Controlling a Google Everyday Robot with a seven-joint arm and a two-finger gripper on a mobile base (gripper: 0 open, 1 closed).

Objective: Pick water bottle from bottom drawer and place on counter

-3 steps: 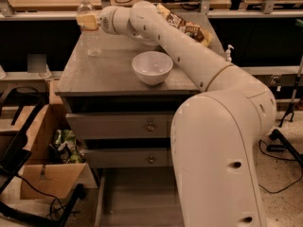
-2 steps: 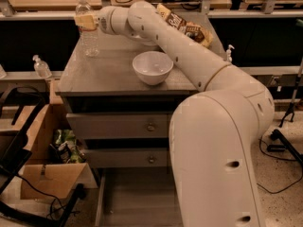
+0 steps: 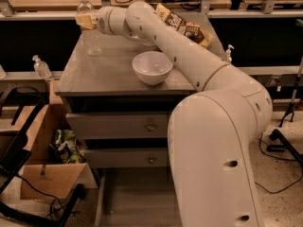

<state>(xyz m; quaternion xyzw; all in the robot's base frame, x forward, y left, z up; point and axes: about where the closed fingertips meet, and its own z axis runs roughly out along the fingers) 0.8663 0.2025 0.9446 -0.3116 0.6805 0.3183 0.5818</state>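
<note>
Camera view, upper left: gripper [image 3: 84,21] opening around upper body of water bottle [image 3: 92,40].
Bottle place: upright on counter [image 3: 109,77], far-left corner, base seemingly touching top.
Handling: probably light, thin-walled, slick, crushable; best hold on ribbed body below shoulder.
Nearby: white bowl [image 3: 152,66] mid-frame; bottom drawer [image 3: 137,197] open, lower frame.

Left of the bowl [image 3: 152,67] the counter [image 3: 104,74] lay bare up to the bottle [image 3: 92,41] at the far-left corner, where the gripper [image 3: 84,21] sat. The arm [image 3: 180,51] crossed behind and right of the bowl, with a snack bag [image 3: 187,28] beyond.
</note>
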